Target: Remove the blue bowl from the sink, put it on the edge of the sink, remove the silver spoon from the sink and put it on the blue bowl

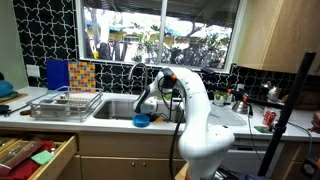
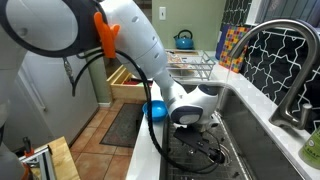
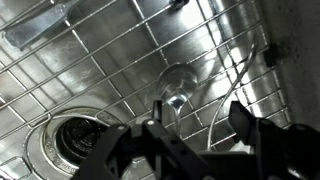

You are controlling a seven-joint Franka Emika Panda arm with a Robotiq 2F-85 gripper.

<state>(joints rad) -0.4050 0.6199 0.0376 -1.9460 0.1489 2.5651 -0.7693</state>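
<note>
The blue bowl point(image 1: 141, 120) point(image 2: 156, 110) stands on the front edge of the sink point(image 1: 118, 109); in an exterior view it shows just behind the gripper's wrist. My gripper point(image 1: 150, 106) reaches down into the sink point(image 2: 238, 140). In the wrist view the gripper point(image 3: 200, 122) is open and empty. It hangs over the silver spoon point(image 3: 176, 82), which lies on the wire grid at the basin bottom. The spoon's bowl sits beside the left finger; its handle is hard to make out.
A round drain point(image 3: 68, 142) lies to the left of the gripper. The curved faucet point(image 1: 139, 74) stands behind the basin and shows close by point(image 2: 286, 52). A wire dish rack point(image 1: 65, 104) stands on the counter. A drawer point(image 1: 40, 152) is open below it.
</note>
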